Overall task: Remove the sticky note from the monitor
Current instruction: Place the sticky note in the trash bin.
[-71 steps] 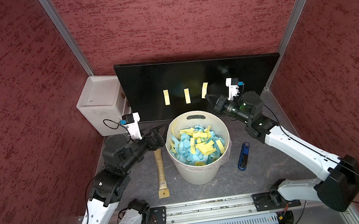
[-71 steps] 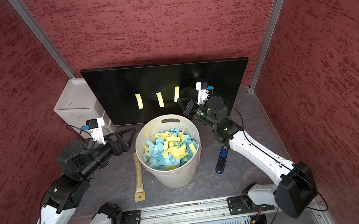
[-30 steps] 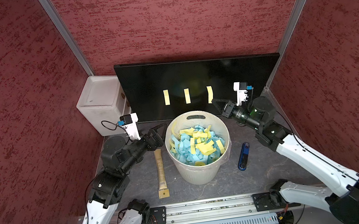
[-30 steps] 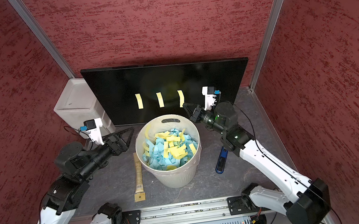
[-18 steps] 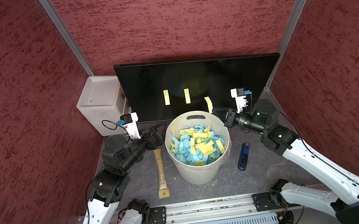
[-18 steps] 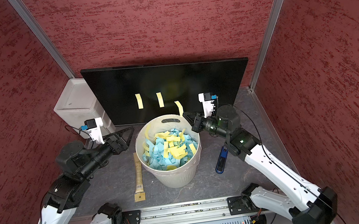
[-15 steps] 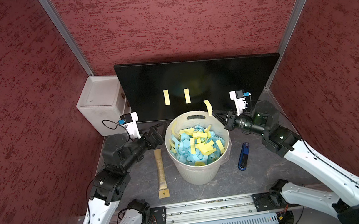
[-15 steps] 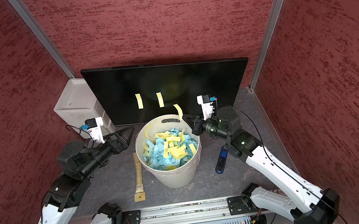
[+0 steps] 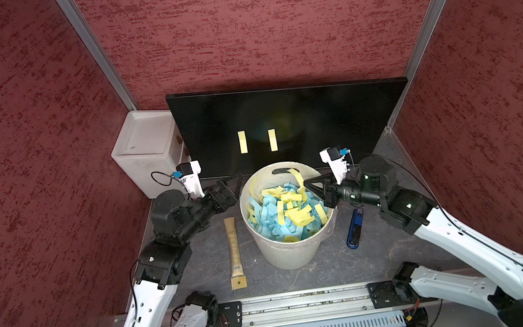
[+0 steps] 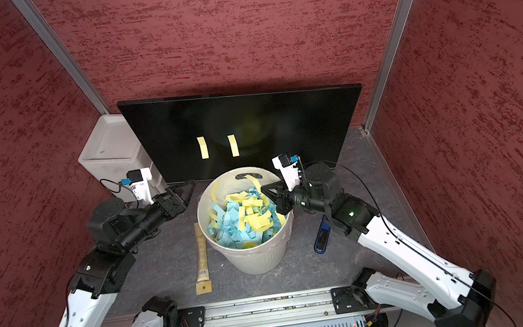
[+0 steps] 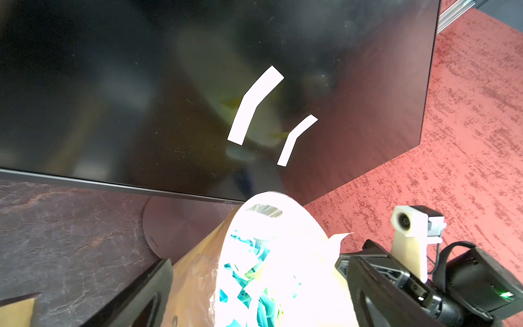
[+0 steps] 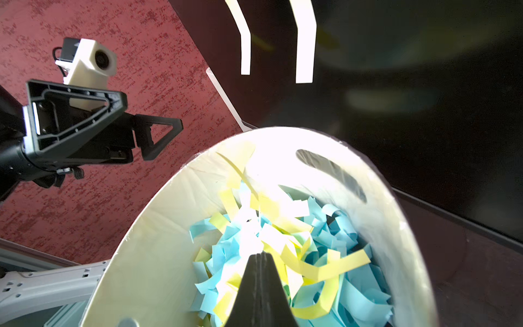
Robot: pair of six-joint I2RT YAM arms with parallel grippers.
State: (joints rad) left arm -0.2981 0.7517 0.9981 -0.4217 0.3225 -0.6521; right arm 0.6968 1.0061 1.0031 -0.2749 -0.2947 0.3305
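monitor (image 9: 316,118) stands upright at the back of the dark tabletop (image 9: 387,251), glossy black face toward the arms, with its round foot (image 11: 175,223) seen in the left wrist view. two yellow notes (image 9: 242,142) (image 9: 272,140) are stuck side by side low on the screen, left of centre, their lower ends curling off the glass. a cream waste bin (image 9: 290,254) sits just in front of the screen, heaped with blue and yellow paper strips (image 9: 281,213). right gripper (image 9: 308,185) reaches in level over the bin's right rim with the jaws pressed together. a yellow sticky note (image 9: 296,174) stands up from the closed tips in both top views, above the heap and clear of the screen. the right wrist view shows the two fingers meeting as one dark wedge over the pile, though glare washes out the paper right at the tip. left gripper (image 9: 234,189) is spread wide and holds nothing. it sits just outside the bin's left rim, near the screen's lower left corner, and touches neither. a white drawer box (image 9: 144,153) stands behind the left arm, beside the screen's left edge. a tan flat tube with a barcode (image 9: 233,248) lies on the table left of the bin, and a blue and black hand tool (image 9: 354,227) lies right of it, under the right arm.
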